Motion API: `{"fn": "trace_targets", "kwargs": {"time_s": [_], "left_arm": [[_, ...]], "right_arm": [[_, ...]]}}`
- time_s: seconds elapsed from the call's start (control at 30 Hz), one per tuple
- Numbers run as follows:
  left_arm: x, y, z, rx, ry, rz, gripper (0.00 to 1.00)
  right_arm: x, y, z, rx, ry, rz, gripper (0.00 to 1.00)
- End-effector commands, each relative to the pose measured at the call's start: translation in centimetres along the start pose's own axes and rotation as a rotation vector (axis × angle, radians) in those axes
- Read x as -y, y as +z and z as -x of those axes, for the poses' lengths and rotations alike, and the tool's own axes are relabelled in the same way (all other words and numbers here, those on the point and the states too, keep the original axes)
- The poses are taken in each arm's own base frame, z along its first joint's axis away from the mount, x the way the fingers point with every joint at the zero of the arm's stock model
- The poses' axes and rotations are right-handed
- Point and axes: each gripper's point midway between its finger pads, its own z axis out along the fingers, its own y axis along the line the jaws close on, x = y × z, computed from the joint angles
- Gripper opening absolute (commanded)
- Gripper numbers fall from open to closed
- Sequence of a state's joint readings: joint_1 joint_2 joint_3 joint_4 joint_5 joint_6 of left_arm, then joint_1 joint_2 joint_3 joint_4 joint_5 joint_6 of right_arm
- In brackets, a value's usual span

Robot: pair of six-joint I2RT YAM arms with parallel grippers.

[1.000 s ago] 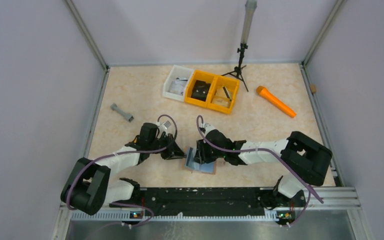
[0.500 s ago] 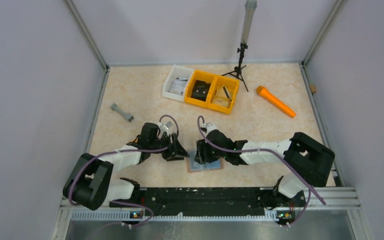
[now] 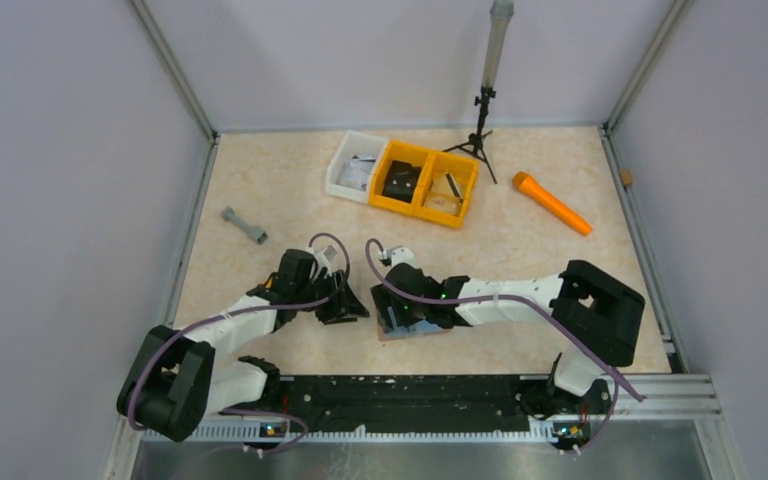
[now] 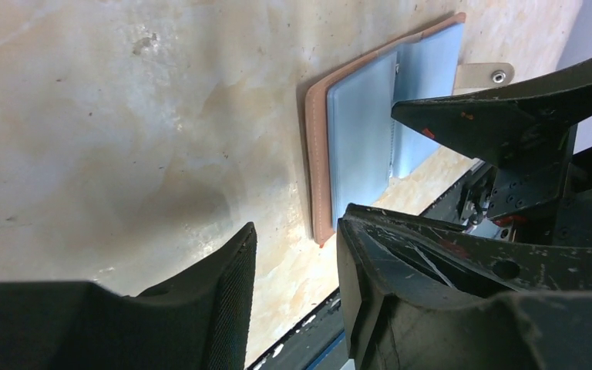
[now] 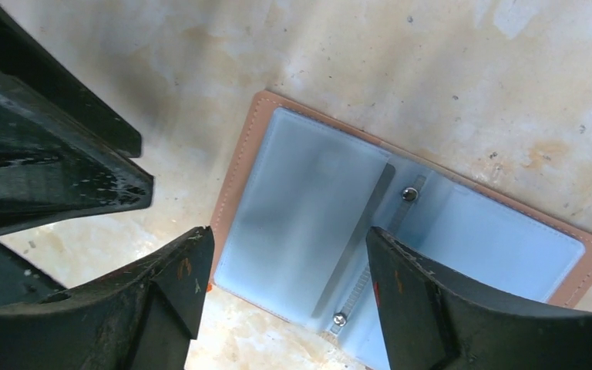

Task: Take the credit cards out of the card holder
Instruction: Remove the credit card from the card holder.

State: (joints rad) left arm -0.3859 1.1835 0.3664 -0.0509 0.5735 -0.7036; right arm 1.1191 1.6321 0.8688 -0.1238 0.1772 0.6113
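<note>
The card holder (image 5: 308, 223) lies spread open and flat on the table, pale blue-grey inside up, with a reddish-brown rim and a metal strip with two screws along its fold. It also shows as the card holder (image 4: 358, 131) in the left wrist view and the card holder (image 3: 412, 327) from above. Its snap tab (image 4: 482, 75) sticks out at the far side. No credit cards show; they are hidden. My right gripper (image 5: 287, 247) hovers open over the holder's left half, nothing between its fingers. My left gripper (image 4: 297, 231) stands open just left of the holder, apart from it.
At the back stand yellow bins (image 3: 427, 182) and a white bin (image 3: 355, 165) with small items. An orange tool (image 3: 552, 203) lies back right, a grey dumbbell-shaped piece (image 3: 244, 225) at the left, a small tripod (image 3: 480, 130) at the rear. The black rail (image 3: 410, 390) runs along the near edge.
The holder, partly raised a second ago, now lies flat. Both grippers have opened. The right gripper has shifted left over the holder; the left has drawn slightly back.
</note>
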Motion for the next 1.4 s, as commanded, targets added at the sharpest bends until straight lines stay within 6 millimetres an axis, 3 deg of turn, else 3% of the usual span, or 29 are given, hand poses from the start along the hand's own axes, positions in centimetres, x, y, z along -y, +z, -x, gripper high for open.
{"fn": "trace_targets", "kwargs": {"time_s": [0.0, 0.23, 0.47, 0.5, 0.7, 0.83, 1.0, 1.37], "left_arm": [[0.0, -0.5, 0.8, 0.038, 0.038, 0.027, 0.45], [0.0, -0.5, 0.6, 0.03, 0.041, 0.019, 0.45], [0.2, -0.6, 0.6, 0.029, 0.042, 0.012, 0.45], [0.2, -0.5, 0.5, 0.027, 0.04, 0.01, 0.45], [-0.1, -0.2, 0.4, 0.027, 0.028, 0.007, 0.45], [0.2, 0.4, 0.3, 0.03, 0.016, -0.027, 0.52], [0.3, 1.5, -0.5, 0.021, 0.005, -0.058, 0.61], [0.8, 3.9, -1.7, -0.034, -0.008, -0.094, 0.61]], "right_arm": [[1.0, 0.3, -0.3, -0.022, -0.063, -0.105, 0.73], [2.0, 0.8, -1.2, -0.052, -0.083, -0.155, 0.67], [2.4, 1.0, -2.0, -0.064, -0.083, -0.159, 0.46], [2.7, 1.0, -2.2, -0.067, -0.084, -0.17, 0.4], [3.7, 0.7, -1.9, -0.037, -0.075, -0.215, 0.2], [2.6, 0.1, -1.3, 0.025, -0.012, -0.135, 0.1], [0.4, -1.6, 0.8, 0.148, 0.168, 0.107, 0.07], [1.4, -2.2, 0.5, 0.182, 0.346, 0.262, 0.05]]}}
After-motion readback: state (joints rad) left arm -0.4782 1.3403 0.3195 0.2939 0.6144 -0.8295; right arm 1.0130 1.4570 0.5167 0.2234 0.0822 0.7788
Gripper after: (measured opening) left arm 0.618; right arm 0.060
